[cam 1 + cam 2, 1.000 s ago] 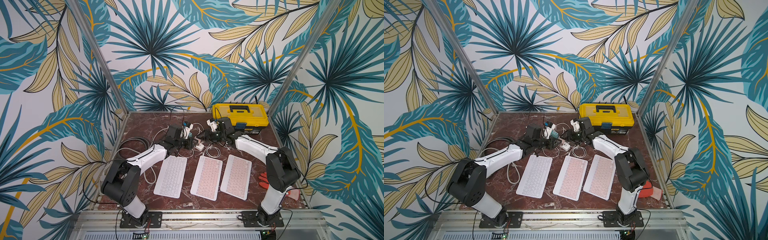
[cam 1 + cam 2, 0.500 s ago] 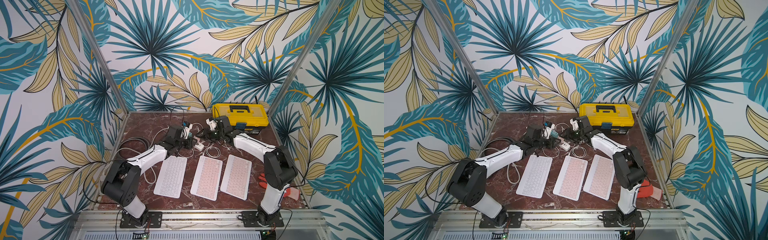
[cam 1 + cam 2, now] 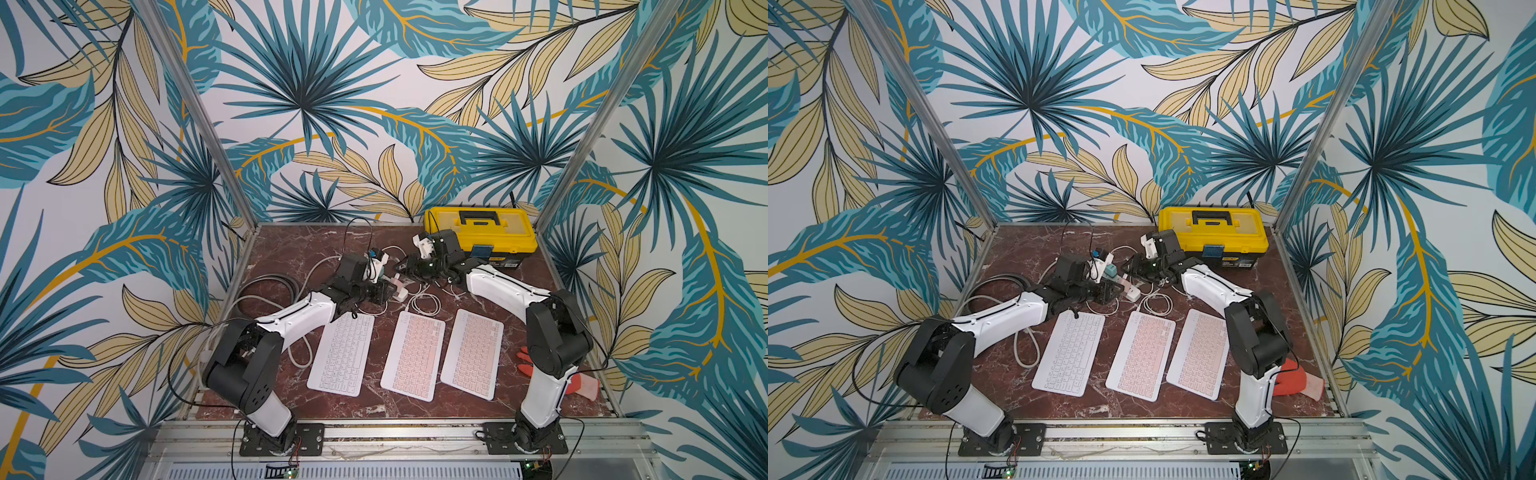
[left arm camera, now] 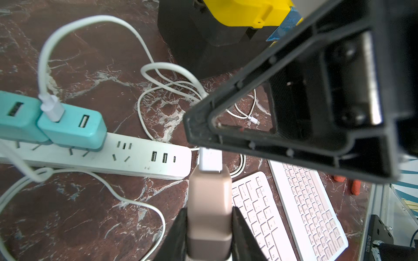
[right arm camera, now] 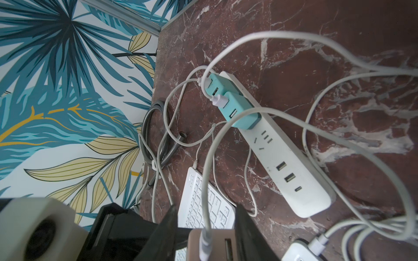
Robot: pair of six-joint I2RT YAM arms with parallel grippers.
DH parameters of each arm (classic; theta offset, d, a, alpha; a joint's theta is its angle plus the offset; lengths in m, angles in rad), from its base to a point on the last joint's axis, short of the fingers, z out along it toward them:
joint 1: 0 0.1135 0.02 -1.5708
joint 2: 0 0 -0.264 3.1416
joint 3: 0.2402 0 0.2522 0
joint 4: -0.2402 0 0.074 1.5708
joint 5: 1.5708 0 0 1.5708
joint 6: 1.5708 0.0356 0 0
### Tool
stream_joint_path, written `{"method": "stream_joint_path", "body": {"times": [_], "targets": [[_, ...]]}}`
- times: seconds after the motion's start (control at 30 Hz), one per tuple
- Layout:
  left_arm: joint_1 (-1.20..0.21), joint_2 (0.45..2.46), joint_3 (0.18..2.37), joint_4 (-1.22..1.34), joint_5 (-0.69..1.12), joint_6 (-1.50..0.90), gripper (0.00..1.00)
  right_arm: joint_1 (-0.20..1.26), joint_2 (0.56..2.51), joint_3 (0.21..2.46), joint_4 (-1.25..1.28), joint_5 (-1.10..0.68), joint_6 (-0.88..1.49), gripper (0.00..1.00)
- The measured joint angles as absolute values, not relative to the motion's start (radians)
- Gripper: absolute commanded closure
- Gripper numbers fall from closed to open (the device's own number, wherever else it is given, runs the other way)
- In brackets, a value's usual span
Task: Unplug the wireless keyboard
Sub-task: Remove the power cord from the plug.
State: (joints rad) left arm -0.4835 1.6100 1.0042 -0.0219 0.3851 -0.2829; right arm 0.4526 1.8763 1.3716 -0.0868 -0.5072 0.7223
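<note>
We see the left gripper clamping the beige charger, the right gripper gaping around its cable, the toolbox shut, 2 teal chargers in the power strip.

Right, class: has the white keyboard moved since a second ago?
No. The white keyboard lies where it was, at the same gap from the middle pink keyboard and the table's front edge.

L arm stretched fwd and inward, low, L gripper clamped on both sides of beige adapter, R arm bent at elbow, reaching inward, R gripper nose-to-nose w/ L, fingers flanking adapter top, contact unclear
</note>
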Motion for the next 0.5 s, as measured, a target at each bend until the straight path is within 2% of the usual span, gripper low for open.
{"method": "stream_joint_path", "body": {"times": [0.07,0.17,0.3,0.5], "targets": [[-0.484,1.61,1.004,-0.022,0.385,-0.283,1.0,0.459,1.885,1.371,-0.082,-0.51,0.734,0.68],[-0.484,1.61,1.004,-0.022,0.385,-0.283,1.0,0.464,1.887,1.369,-0.077,-0.515,0.754,0.8],[-0.484,1.61,1.004,-0.021,0.385,-0.281,1.0,0.465,1.887,1.369,-0.068,-0.517,0.77,0.89],[-0.484,1.61,1.003,-0.017,0.385,-0.28,1.0,0.464,1.887,1.368,-0.067,-0.513,0.775,0.96]]}}
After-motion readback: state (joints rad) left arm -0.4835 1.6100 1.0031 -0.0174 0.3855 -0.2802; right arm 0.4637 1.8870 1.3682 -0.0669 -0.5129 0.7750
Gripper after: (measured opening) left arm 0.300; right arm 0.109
